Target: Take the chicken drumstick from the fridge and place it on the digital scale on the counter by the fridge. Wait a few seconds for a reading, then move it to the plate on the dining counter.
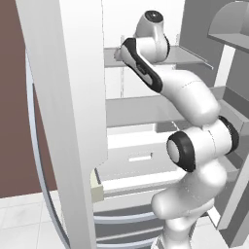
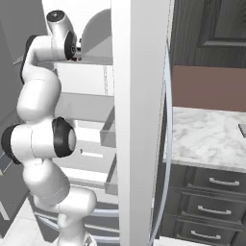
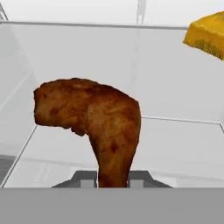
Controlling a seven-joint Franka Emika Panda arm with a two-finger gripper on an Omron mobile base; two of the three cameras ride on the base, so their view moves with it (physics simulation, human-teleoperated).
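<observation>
**Drumstick pinched inside the fridge**

From my station, the arm (image 1: 194, 116) rose from the base, bent at the elbow and reached up and forward into the open fridge (image 1: 63, 97), its wrist level with an upper shelf (image 1: 189, 57). In the left base view I saw the forearm angled up and to the left, with the hand end mostly hidden behind the arm's own wrist. The right base view showed the same reach from the other side, the arm (image 2: 41, 96) stacked in a tall curve with the wrist beside that shelf (image 2: 96, 60).

The hand view gave me what the base views hid: the drumstick (image 3: 94, 118) was close in front of the camera, thick end up and to the left, thin end down between the fingers (image 3: 113, 178), which were pinching it. It hung over a white shelf floor (image 3: 175, 144). A cheese wedge (image 3: 206, 35) sat at the upper right, well apart from the drumstick.

The right base view alone showed me a marble counter (image 2: 202, 137) beside the fridge over dark drawers (image 2: 211, 202), with a grey slab's edge, probably the scale (image 2: 242, 129), at the frame's right border.
</observation>
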